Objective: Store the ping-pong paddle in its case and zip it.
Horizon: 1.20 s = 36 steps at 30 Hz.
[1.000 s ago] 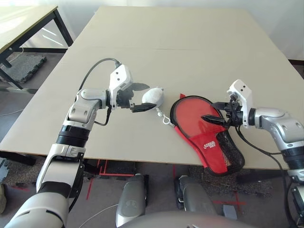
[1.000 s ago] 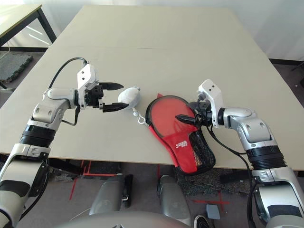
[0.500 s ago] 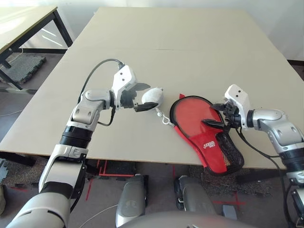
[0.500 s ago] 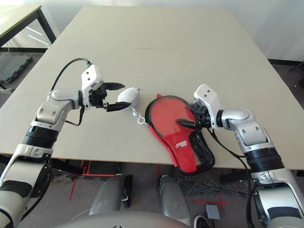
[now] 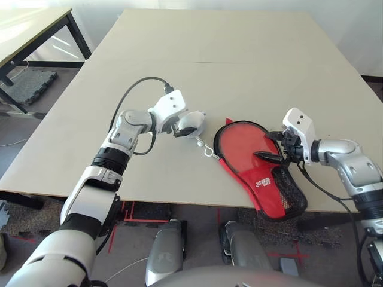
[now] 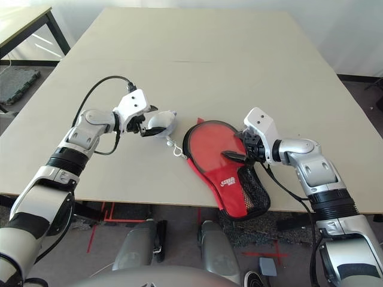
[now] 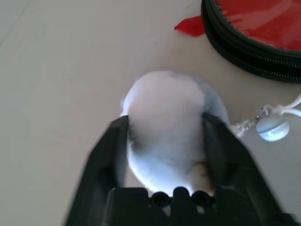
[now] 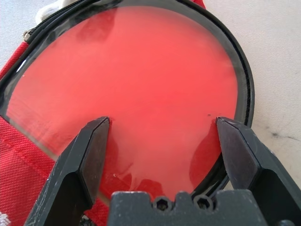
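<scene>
The ping-pong paddle [image 5: 245, 142] is lying inside the case [image 5: 266, 179], near the front edge of the beige worktop [image 5: 227, 54], on the robot's right side. Its round red rubber face is showing through the clear plastic window; its handle is hidden inside the pouch. The case is paddle-shaped red fabric with black trim, a white logo [image 5: 263, 181] and a black mesh pocket [image 5: 291, 190] at its narrow end, which is hanging just over the worktop's front edge. A black zipper track [image 8: 244, 89] is running round the red face.

A thin white cord with small beads [image 5: 209, 150] is leading from the case's rim leftward to a fluffy white pom-pom [image 5: 192, 121] lying on the worktop, near the case.

The left tool [image 7: 165, 141] is gripping the pom-pom, its two black fingers [image 7: 112, 146] pressing into the fluff on either side.

The right tool [image 8: 162, 134] is hovering over the paddle's red face, close to the case's right edge, with its fingers [image 8: 94, 141] spread wide and nothing between them.

A second table [image 5: 36, 30] is standing at the far left.
</scene>
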Available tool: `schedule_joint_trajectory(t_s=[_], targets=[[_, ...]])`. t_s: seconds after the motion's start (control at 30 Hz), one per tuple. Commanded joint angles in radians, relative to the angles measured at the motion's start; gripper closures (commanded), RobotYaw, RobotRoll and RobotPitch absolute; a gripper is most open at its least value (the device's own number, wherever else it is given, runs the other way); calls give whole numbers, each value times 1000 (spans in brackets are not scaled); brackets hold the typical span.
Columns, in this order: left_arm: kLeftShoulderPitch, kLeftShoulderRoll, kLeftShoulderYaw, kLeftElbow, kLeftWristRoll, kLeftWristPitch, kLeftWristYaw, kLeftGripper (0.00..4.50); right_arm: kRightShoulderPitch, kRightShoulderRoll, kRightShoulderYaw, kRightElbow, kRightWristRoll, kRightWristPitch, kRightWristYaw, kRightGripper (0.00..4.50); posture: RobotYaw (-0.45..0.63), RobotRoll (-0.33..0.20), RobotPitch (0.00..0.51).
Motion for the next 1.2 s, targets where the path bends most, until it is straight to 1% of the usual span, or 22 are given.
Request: schedule_joint_trajectory(t_s=[0.03,0.13,0.2,0.23,0.43,0.6,0.7,0.83,1.0,1.2], targets=[[-22,-12,-29,83,53,-30,21,2776,35,3,26,6,-18,30,-3,0,78,0,117],[-46,-27,-34,136,68,-57,26,3866,45,5,22,-6,-16,36,-9,0,73,0,121],[-66,-36,-35,180,82,-74,39,4384,55,9,20,-15,-14,40,-15,0,66,0,127],[-75,-40,-35,199,88,-83,45,4443,59,10,20,-19,-13,42,-17,0,66,0,127],[-170,-84,-40,339,136,-146,123,4445,81,16,18,-43,-11,56,-25,0,58,0,135],[-259,-143,-36,454,170,-182,200,4445,88,21,15,-45,-6,61,-25,0,59,0,136],[-306,-183,-23,505,173,-189,240,4445,94,23,13,-53,-6,67,-26,0,59,0,136],[-371,-224,-19,557,189,-196,322,4446,105,22,11,-73,-6,80,-31,0,30,0,143],[-418,-248,-7,590,207,-211,416,4446,125,21,6,-100,0,93,-38,0,13,0,147],[-477,-295,39,605,197,-250,568,4446,142,21,-2,-121,6,106,-47,0,-5,0,149]])
